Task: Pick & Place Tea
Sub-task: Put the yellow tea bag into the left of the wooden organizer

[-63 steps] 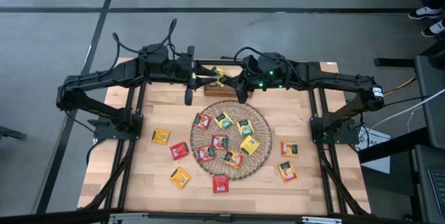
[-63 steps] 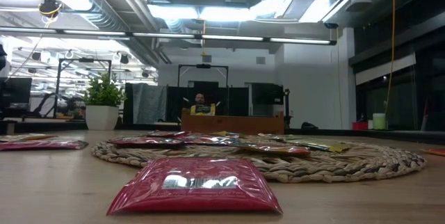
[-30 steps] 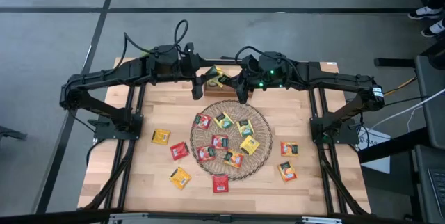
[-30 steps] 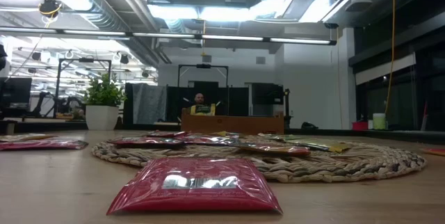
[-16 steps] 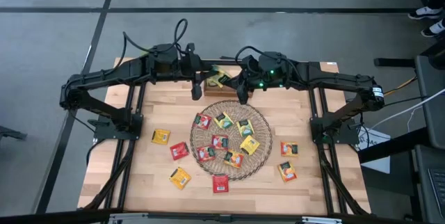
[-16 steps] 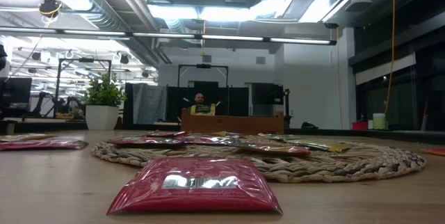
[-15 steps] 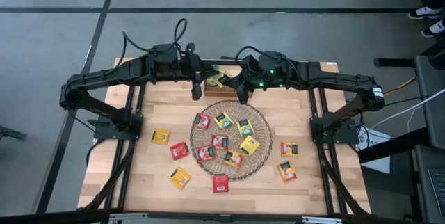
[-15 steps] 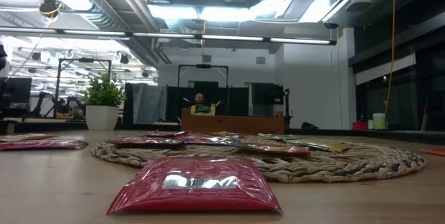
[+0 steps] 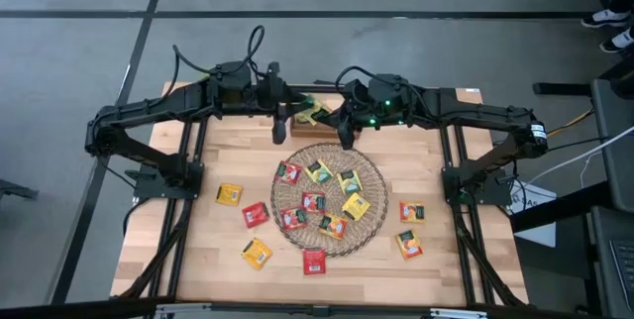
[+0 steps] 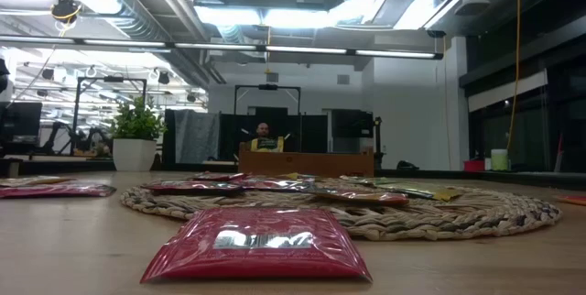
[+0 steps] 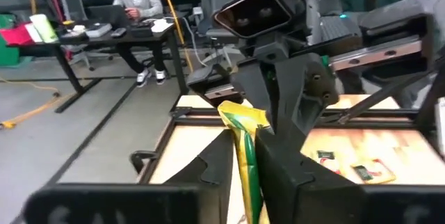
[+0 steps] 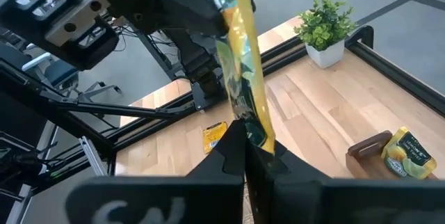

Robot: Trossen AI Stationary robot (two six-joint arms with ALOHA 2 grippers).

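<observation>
While the right pincer pinches one flat, glossy yellow sachet [image 12: 243, 71], others dot the round wicker mat [image 9: 329, 202].

You see red, yellow and orange tea sachets [image 9: 313, 203] lying flat — some mid-table, others scattered left, right and near — one yellow-green sachet [image 11: 245, 147] pinched upright at the far edge.

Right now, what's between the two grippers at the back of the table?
A yellow-and-green tea sachet, pinched by the right gripper, with the left gripper slightly open around it; both wrist views show it.
</observation>
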